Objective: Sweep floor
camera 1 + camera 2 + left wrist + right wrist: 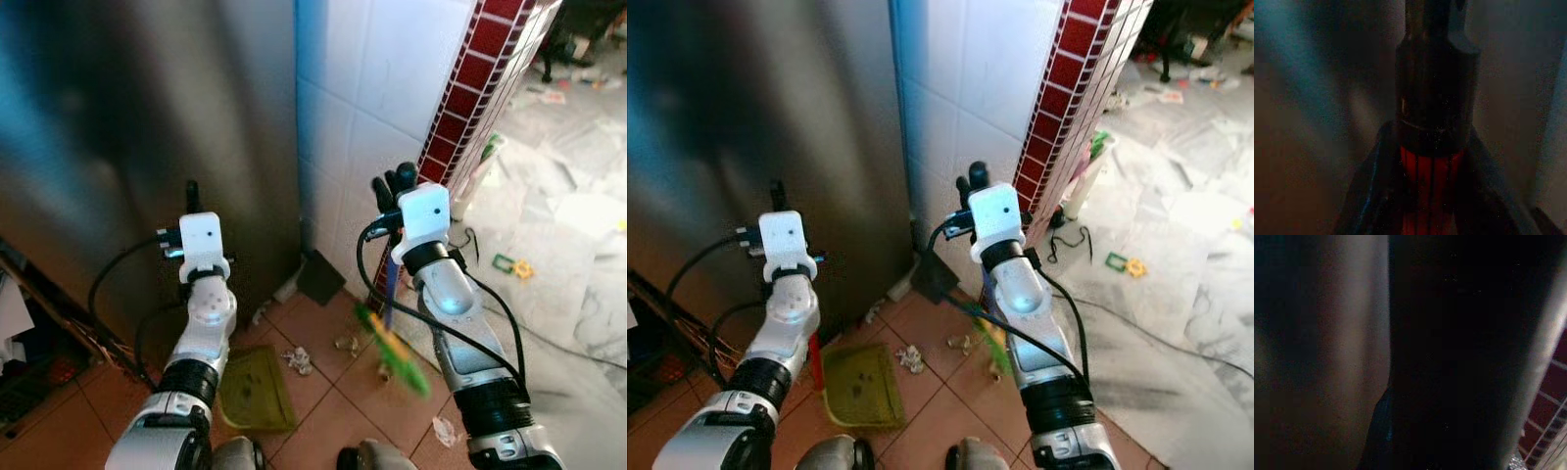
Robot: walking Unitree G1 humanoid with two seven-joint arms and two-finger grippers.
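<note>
A green dustpan (257,389) lies on the terracotta floor tiles near my feet. Its red and black handle (1431,161) sits between my left gripper's fingers, and the left gripper (193,189) is shut on it, raised in front of the steel fridge. My right gripper (395,182) is up by the white tiled wall, shut on a broom. The blue broom handle (390,286) runs down to blurred green and yellow bristles (397,350). Crumpled paper scraps (299,360) and smaller bits (345,344) lie between dustpan and bristles. The right wrist view is nearly black.
The steel fridge (147,117) stands close ahead on the left, the white tiled wall (382,78) and a red tiled column (470,88) on the right. A dark flat object (318,277) leans at the wall's foot. Another scrap (443,429) and a green toy (514,264) lie rightward.
</note>
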